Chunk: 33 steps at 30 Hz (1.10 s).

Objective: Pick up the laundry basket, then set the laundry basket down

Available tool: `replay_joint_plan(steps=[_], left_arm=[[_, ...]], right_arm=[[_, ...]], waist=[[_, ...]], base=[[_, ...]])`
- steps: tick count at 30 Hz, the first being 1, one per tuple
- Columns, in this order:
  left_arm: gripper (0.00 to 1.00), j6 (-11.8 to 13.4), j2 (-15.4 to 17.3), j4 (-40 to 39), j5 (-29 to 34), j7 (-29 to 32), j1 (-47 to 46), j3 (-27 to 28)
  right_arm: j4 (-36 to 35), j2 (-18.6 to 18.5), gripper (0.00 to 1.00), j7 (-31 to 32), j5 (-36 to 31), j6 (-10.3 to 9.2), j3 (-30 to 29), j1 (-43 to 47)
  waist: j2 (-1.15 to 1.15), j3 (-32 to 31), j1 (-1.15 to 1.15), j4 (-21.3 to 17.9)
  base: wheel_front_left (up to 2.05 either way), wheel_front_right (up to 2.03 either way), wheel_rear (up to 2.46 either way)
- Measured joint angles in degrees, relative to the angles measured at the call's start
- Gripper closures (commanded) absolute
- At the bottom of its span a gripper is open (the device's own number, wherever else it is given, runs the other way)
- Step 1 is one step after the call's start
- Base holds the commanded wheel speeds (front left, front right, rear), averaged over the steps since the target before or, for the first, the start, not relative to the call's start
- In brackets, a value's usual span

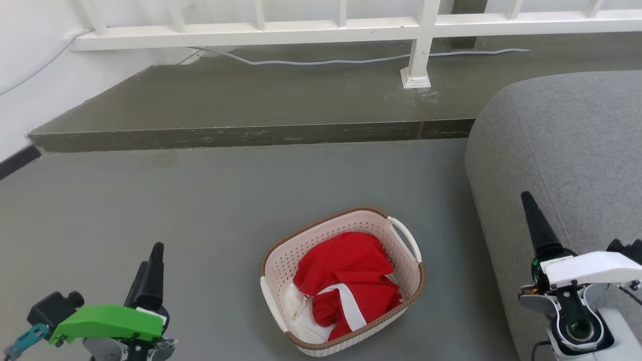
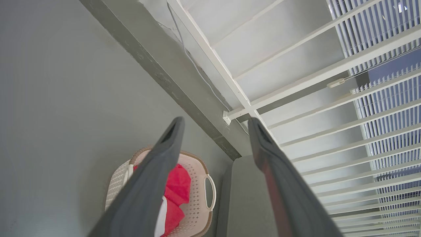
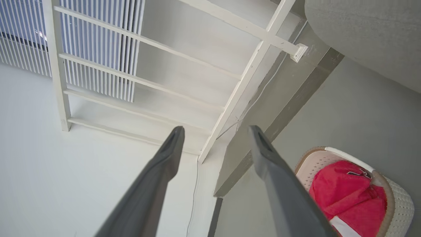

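1. Two pincers hang clear of the laundry basket [image 1: 281,263], so I judge that the pick-up step has not begun; the basket sits flat on the grey floor [image 1: 200,200].
2. Left pincer [image 1: 152,255]: it is well apart from the basket, off its left side. Its two dark fingers stand apart with nothing between them, which is plain in the left wrist view [image 2: 213,123].
3. Basket: it stands upright between the two pincers and touches neither. Inside, a crumpled red garment [image 1: 346,265] with a white band lies over a pale cloth [image 1: 301,311] that shows at the near-left corner. Nothing hangs over the brown rim.
4. Handles: one white loop [image 1: 271,306] sits on the basket's left end and the other [image 1: 406,238] on its right end. Both are free.
5. Right pincer [image 1: 531,215]: it is well apart, off the basket's right side and over the grey sofa [image 1: 562,150]. Its fingers are spread and empty in the right wrist view [image 3: 216,129].
6. Next move, as I judge it: each pincer should come in to the handle on its own side and close there. The lift should be level so the laundry does not slide.
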Motion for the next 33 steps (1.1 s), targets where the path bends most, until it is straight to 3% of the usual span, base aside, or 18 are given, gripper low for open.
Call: replay_joint_plan(steps=[10,33], left_arm=[[0.00,1.13,0.20,-0.45,10.14,-1.93,-0.70,-2.11],[0.00,2.24,-0.44,-1.41,28.64,-6.05,-1.97,-4.47]], right_arm=[[1.15,-2.36,0.00,-2.04,-9.34,0.01,3.34,-1.10],[1.29,-2.40,0.00,-6.64,-26.10,0.04,6.48,-3.57]], waist=[[0.00,0.11,0.00,-0.09],[0.00,0.31,0.00,-0.19]], base=[[0.00,0.00,0.00],[0.00,0.00,0.00]])
